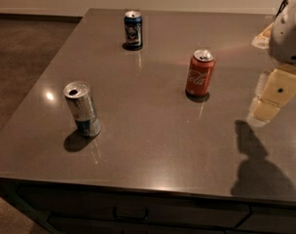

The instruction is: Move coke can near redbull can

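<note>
The coke can (200, 73), red-orange with white script and a silver top, stands upright right of the table's middle. The redbull can (83, 109), slim and silver with a blue lower band, stands upright near the front left. My gripper (266, 112) hangs above the table at the right edge of the camera view, to the right of the coke can and slightly nearer the front. It is apart from both cans and holds nothing.
A shorter dark blue can (133, 29) with a white emblem stands at the back of the grey table (153, 130). The table's left edge drops to a brown floor (21, 57). A drawer handle (131, 213) shows under the front edge.
</note>
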Action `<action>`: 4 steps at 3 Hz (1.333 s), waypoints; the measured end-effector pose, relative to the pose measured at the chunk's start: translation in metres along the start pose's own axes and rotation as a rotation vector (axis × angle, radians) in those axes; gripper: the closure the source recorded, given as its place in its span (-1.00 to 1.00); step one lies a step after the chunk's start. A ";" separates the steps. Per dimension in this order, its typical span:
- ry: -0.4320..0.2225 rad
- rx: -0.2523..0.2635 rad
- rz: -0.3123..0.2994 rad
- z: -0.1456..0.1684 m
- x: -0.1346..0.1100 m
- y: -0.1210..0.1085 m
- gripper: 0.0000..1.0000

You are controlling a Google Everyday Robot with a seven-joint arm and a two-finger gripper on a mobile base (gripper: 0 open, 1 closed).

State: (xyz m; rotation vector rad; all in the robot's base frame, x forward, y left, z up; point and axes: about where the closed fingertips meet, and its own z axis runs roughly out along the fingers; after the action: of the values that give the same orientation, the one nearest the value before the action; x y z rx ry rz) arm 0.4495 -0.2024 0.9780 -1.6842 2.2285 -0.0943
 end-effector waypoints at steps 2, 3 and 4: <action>-0.027 0.035 0.116 0.030 -0.018 -0.035 -1.00; -0.069 0.008 0.201 0.058 -0.027 -0.055 -1.00; -0.137 -0.032 0.270 0.086 -0.041 -0.070 -1.00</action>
State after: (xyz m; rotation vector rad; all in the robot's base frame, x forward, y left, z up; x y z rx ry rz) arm 0.5498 -0.1713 0.9248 -1.3453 2.3376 0.1195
